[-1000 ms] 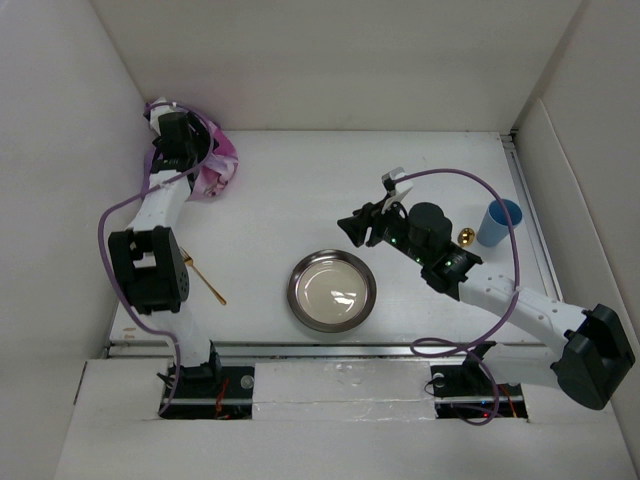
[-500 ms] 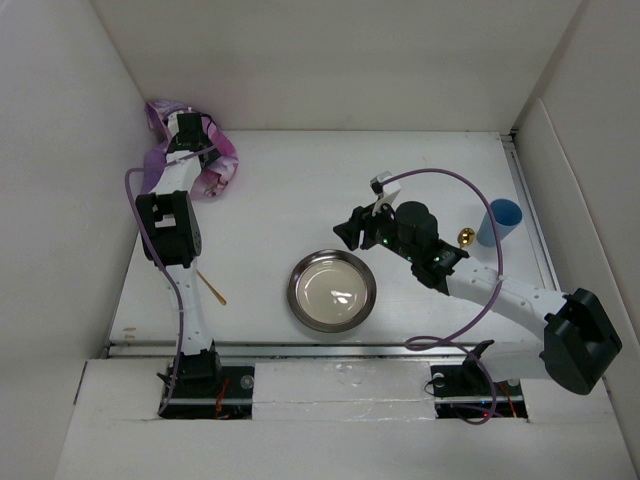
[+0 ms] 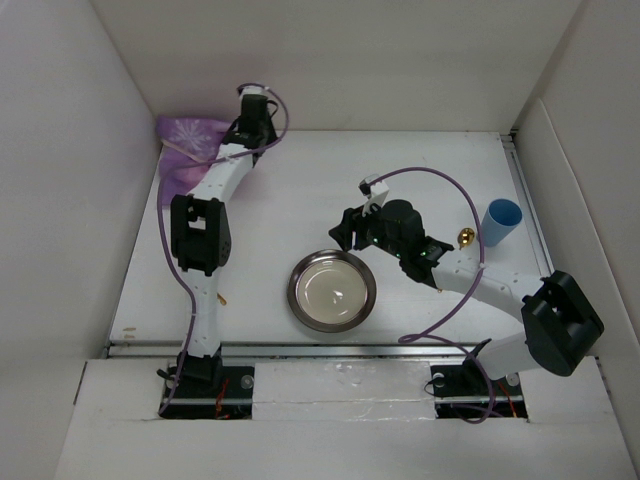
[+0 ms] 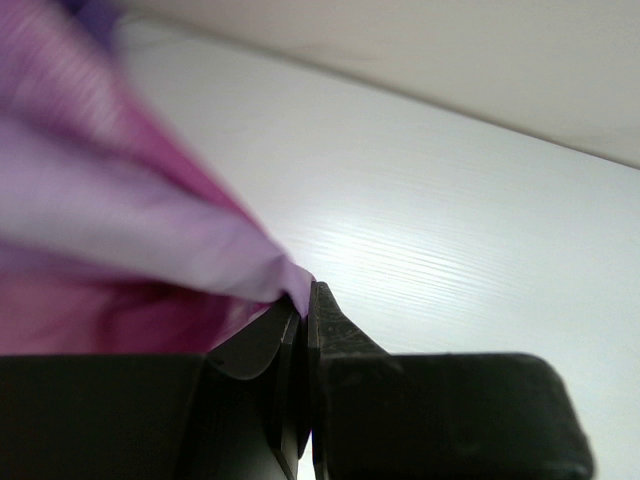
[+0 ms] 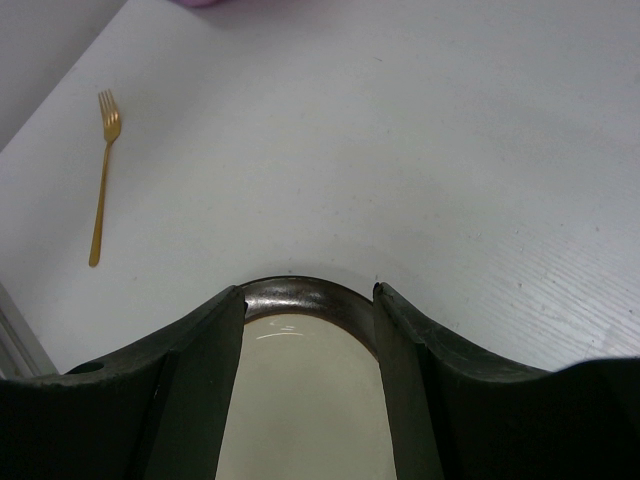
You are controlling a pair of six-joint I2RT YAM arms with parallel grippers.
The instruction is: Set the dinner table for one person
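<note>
While the left pincer (image 4: 308, 300) pinches the purple placemat (image 3: 190, 135), bunched at the tabletop's (image 3: 400, 160) eleven o'clock corner, the setting looks barely begun to me: mat unspread, nothing arranged. The right pincer (image 5: 308, 295) hangs half open over the far rim of the plate (image 3: 293, 290) near six o'clock, holding nothing. I count one placemat, one plate, one fork (image 5: 103, 175) at eight o'clock, one blue cup (image 3: 499, 222) at three o'clock, and one small gold thing (image 3: 466, 237) beside it.
</note>
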